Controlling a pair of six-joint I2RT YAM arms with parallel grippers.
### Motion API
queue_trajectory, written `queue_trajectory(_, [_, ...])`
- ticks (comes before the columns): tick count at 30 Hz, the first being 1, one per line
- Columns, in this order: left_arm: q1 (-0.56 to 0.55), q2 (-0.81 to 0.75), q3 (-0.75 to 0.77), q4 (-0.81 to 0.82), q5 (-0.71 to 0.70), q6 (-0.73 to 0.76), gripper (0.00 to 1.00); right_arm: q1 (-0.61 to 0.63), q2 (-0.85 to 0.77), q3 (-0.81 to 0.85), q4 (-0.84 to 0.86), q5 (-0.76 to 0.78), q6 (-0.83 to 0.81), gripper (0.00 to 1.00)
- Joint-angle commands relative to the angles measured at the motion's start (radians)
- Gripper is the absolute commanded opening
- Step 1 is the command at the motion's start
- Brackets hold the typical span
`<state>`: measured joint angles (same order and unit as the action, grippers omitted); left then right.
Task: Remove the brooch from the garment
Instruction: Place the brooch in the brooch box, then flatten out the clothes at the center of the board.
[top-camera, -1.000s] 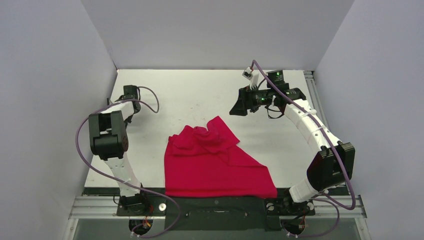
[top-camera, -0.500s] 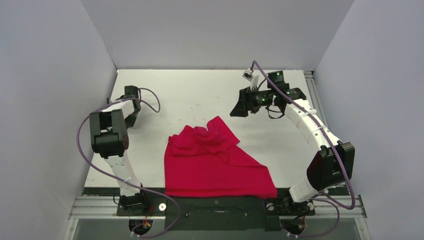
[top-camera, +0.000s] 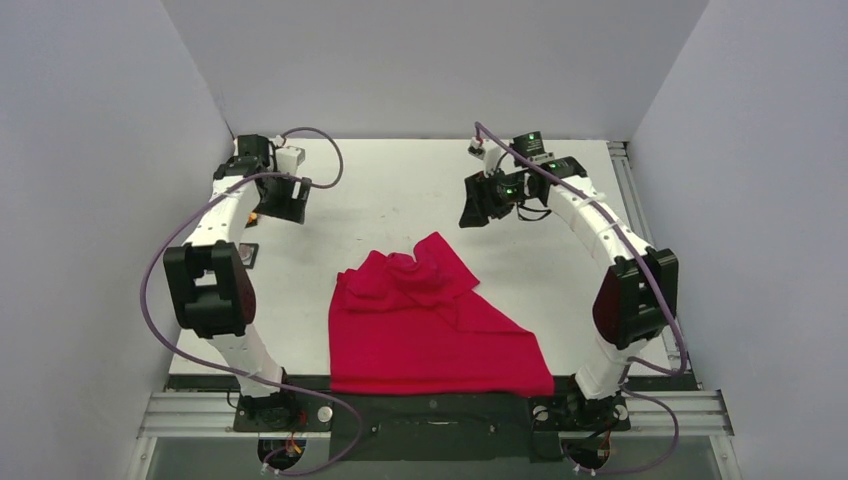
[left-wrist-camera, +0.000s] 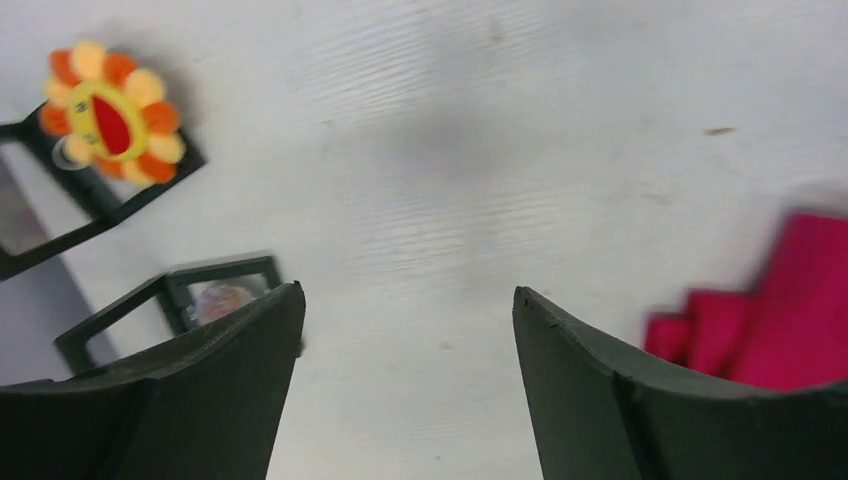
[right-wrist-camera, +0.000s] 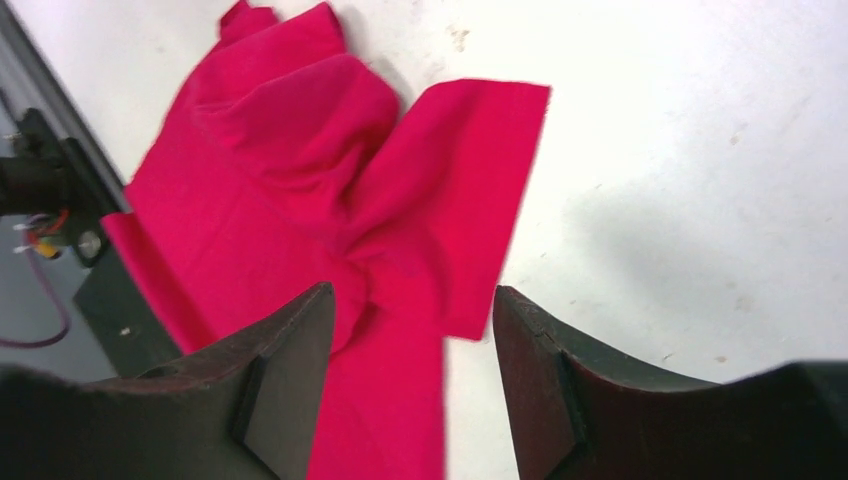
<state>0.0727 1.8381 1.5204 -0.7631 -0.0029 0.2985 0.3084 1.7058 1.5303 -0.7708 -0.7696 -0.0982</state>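
**A:** Where is the garment lying?

**B:** The garment (top-camera: 430, 325) is lying on the table (top-camera: 400, 170), at the middle of its near edge. Its hem is reaching that edge and its far part is bunching into folds.

**A:** And the brooch?

**B:** The brooch (left-wrist-camera: 110, 118), a flower with orange and yellow petals around a red centre, is sitting on a black frame (left-wrist-camera: 160, 185) toward the far left corner, well apart from the garment. A second black frame (left-wrist-camera: 220, 265) is lying near it. Something pale is showing inside that one, though the wrist view is too blurred to say what.

**A:** What is the left gripper doing?

**B:** The left gripper (left-wrist-camera: 408, 300) is hovering over bare table near that corner. Its fingers are standing spread with nothing between them, and the brooch is lying off to one side of them.

**A:** And the right one?

**B:** The right gripper (right-wrist-camera: 412, 295) is hanging above the far side, right of the middle. It is also standing spread and empty, looking down over the garment's folded far corner without touching it.
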Motion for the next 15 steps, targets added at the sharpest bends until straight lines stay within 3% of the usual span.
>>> queue_trajectory(1, [-0.034,-0.052,0.004,-0.071,0.457,-0.071,0.72,0.062,0.102,0.132,-0.042,0.160,-0.082,0.54])
queue_trajectory(7, [-0.141,-0.048,-0.165,0.065,0.521,-0.201,0.59,0.124,0.236,0.228,-0.020,0.237,-0.070,0.53])
queue_trajectory(15, [-0.192,-0.022,-0.272,0.162,0.551,-0.330,0.60,0.177,0.336,0.249,0.032,0.343,-0.082,0.53])
